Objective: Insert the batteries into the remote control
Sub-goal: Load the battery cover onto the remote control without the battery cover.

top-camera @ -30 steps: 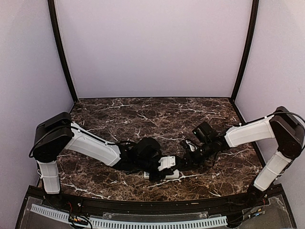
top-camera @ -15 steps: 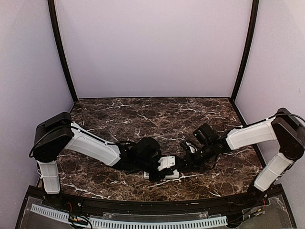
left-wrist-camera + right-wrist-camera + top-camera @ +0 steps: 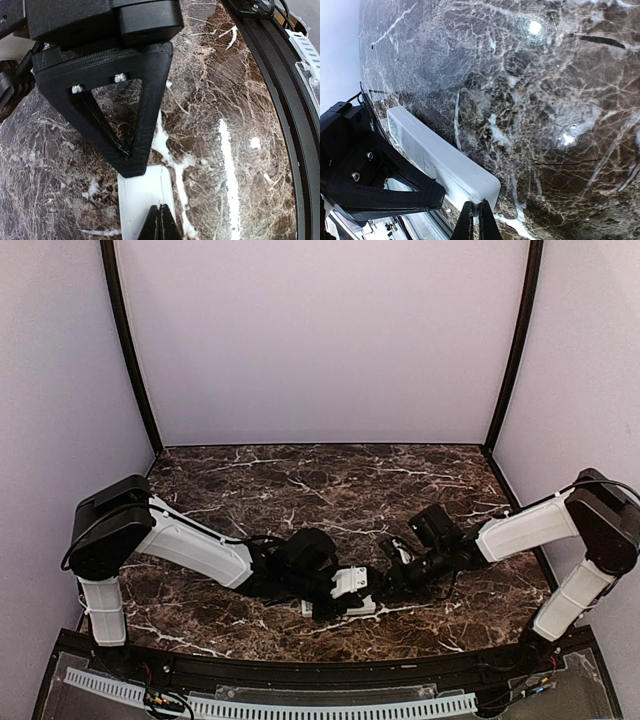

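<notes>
With the remote [image 3: 442, 167] lying sticker-side up by the middle of the table's [image 3: 330, 490] near edge, the left gripper [image 3: 160, 222] and right gripper [image 3: 474, 222], both clenched empty at its right end, seemed to be bracing it, and the next move probably called for fetching the batteries, which were nowhere in view.

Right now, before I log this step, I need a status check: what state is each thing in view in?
Slim white rectangular remote control: lying flat on the dark marble table, code-sticker side up.
Left gripper: shut, holding nothing, tips over the remote control.
Right gripper: shut, holding nothing, tips at the remote control's end.
Batteries: not in view.
</notes>
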You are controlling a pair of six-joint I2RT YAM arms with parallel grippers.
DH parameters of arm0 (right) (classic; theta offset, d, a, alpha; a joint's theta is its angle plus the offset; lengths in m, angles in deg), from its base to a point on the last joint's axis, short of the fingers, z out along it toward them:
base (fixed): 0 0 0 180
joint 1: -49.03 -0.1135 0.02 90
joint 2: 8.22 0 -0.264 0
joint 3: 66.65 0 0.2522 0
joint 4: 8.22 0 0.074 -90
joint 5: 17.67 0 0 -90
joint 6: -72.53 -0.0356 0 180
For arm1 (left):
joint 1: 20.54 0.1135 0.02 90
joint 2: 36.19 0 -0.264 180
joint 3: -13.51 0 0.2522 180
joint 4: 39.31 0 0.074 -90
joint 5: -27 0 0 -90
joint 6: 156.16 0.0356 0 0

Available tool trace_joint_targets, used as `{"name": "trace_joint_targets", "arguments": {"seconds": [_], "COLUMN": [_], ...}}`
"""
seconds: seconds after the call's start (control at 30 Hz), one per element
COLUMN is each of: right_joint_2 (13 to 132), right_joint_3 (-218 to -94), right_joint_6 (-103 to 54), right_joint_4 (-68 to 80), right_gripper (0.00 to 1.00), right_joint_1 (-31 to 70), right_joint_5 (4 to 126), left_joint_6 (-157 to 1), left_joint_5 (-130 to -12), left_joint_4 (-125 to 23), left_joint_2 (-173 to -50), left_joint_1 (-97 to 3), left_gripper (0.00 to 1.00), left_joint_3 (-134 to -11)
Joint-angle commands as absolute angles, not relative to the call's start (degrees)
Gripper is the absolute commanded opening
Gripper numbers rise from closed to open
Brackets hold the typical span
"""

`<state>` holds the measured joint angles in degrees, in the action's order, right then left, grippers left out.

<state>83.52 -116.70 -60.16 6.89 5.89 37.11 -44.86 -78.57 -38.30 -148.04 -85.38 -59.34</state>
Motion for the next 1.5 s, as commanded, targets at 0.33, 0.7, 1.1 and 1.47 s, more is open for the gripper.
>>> {"name": "trace_joint_targets", "arguments": {"seconds": [0.33, 0.7, 1.1, 1.47], "right_joint_2": [94.4, 85.0, 83.2, 83.8], "right_joint_3": [-113.0, -118.0, -122.2, -124.6], "right_joint_6": [-63.8, -61.6, -59.3, -57.4], "right_joint_4": [4.7, 12.2, 15.5, 18.8], "right_gripper": [0.0, 0.03, 0.09, 0.15], "right_joint_1": [-0.6, -0.6, -0.6, -0.6], "right_joint_5": [42.0, 43.2, 42.7, 44.6], "left_joint_6": [-48.1, -47.9, -47.7, -47.7], "left_joint_5": [-78.1, -78.8, -79.1, -78.3], "left_joint_4": [-49.1, -51.6, -51.5, -50.8], "left_joint_2": [-151.7, -147.8, -142.0, -139.3], "left_joint_1": [-84.7, -84.6, -84.6, -84.6], "left_gripper": [0.0, 0.17, 0.4, 0.57], "left_joint_3": [-55.6, -61.1, -62.4, -58.3]}}
